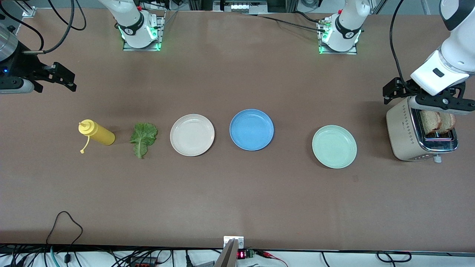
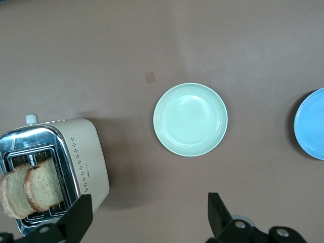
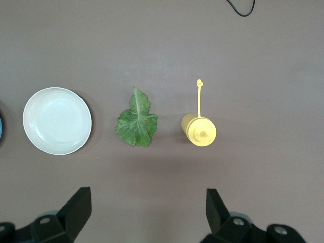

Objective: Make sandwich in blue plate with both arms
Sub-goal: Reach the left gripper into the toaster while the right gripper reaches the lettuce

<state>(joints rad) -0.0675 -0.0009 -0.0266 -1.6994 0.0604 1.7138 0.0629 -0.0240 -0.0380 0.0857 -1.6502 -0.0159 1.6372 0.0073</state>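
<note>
The blue plate (image 1: pixel 251 129) lies bare at the table's middle; its edge shows in the left wrist view (image 2: pixel 311 124). Two toasted bread slices (image 1: pixel 438 121) stand in the toaster's slots, also seen in the left wrist view (image 2: pixel 30 187). A green lettuce leaf (image 1: pixel 143 138) lies flat on the table toward the right arm's end, also in the right wrist view (image 3: pixel 136 121). My left gripper (image 1: pixel 423 98) hangs open and empty over the toaster's edge (image 2: pixel 149 207). My right gripper (image 1: pixel 65 78) (image 3: pixel 147 202) is open and empty, up above the table past the yellow bottle.
A cream-white plate (image 1: pixel 192 134) lies between the lettuce and the blue plate. A mint-green plate (image 1: pixel 334 146) lies between the blue plate and the beige toaster (image 1: pixel 408 137). A yellow squeeze bottle (image 1: pixel 97 134) lies beside the lettuce.
</note>
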